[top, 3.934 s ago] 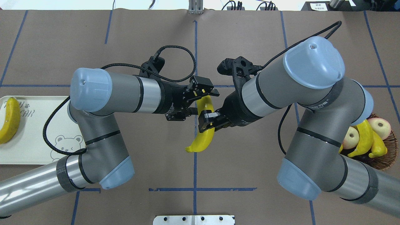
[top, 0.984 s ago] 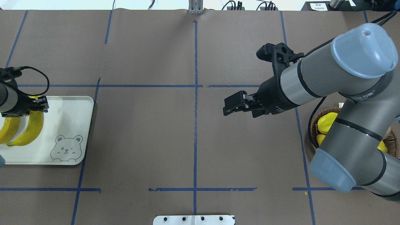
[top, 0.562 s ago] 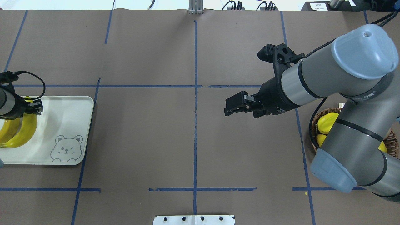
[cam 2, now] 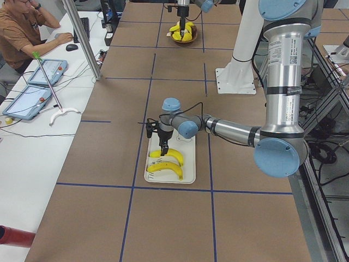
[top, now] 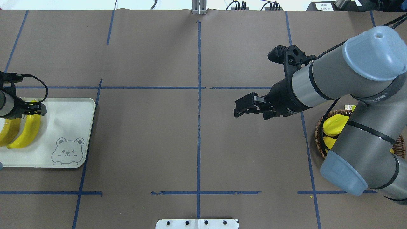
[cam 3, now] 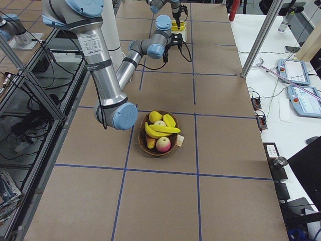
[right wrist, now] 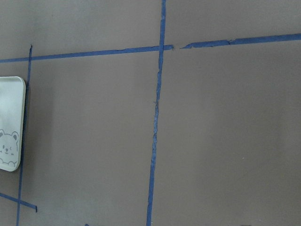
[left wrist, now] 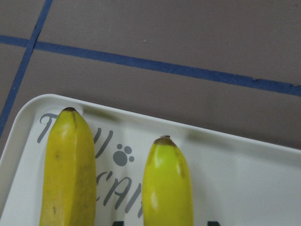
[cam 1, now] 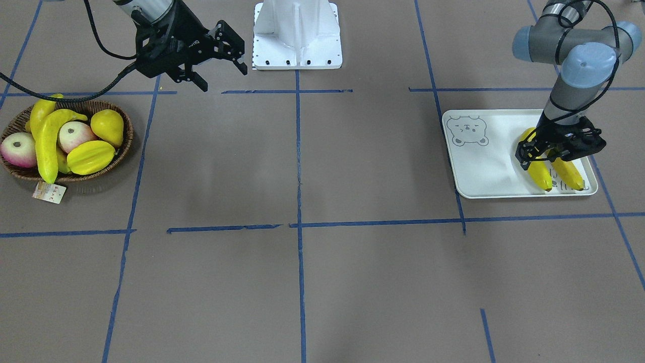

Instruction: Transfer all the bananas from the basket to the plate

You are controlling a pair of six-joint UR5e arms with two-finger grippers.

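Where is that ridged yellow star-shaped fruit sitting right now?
In the front-facing view the starfruit lies in the wicker basket at the view's left edge, on the robot's right side, just in front of a pinkish apple and a yellow pear-shaped fruit.

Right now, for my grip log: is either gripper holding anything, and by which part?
Nothing, it seems. The left gripper stands open astride the end of one banana on the plate; the right gripper hangs open, empty.

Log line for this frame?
left gripper open over plate | two bananas on plate | right gripper open, empty, above table | two more bananas in basket
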